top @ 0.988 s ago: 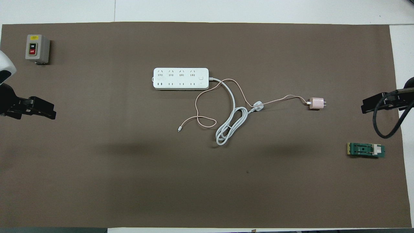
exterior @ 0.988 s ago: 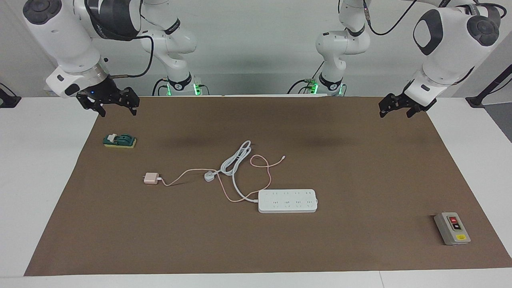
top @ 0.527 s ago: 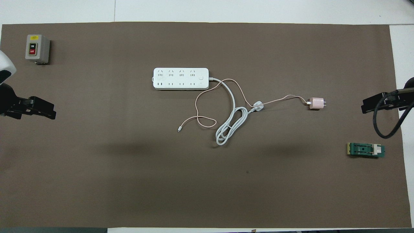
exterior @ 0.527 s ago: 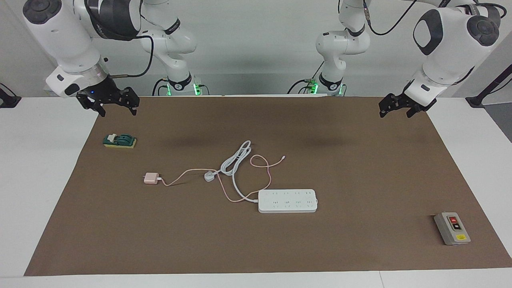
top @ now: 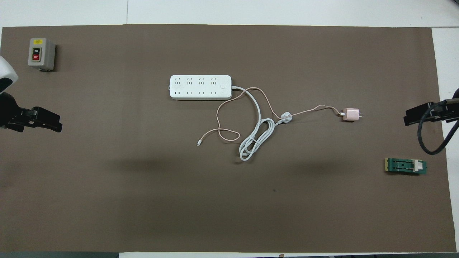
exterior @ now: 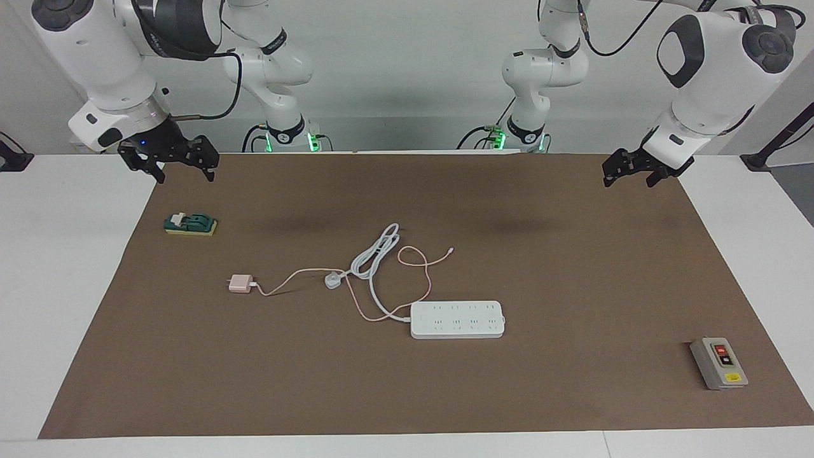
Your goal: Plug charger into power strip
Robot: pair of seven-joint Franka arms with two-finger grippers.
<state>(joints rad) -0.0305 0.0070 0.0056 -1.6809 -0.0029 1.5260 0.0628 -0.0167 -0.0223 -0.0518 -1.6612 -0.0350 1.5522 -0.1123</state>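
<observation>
Read the clock on the overhead view, with twelve pointing away from the robots.

Very little has changed for you. Over the last second the right gripper (exterior: 186, 178) has drifted slightly up, over the three o'clock edge of the brown table mat (exterior: 572, 286). It hangs there with its fingers spread, holding nothing. The left gripper (exterior: 628, 181) waits over the nine o'clock edge, also spread and empty. Nothing on the mat has been moved. I judge the task has not begun, and the right arm's shift brings it no closer to a pickup.

The small pale-pink cube charger (exterior: 240, 284) lies on the mat between three and four o'clock of the flat white power strip (exterior: 458, 319), well apart from it. Its prongs point to three o'clock, away from the strip. Its thin pink cable (exterior: 292, 278) runs back toward the strip, passing against the white three-pin plug (exterior: 332, 280) on the strip's own cord.

The right arm looks better placed for the reach.

You have no containers here. A grey box with red and black buttons (exterior: 718, 362) sits at ten o'clock, and a green block (exterior: 191, 224) at four.
</observation>
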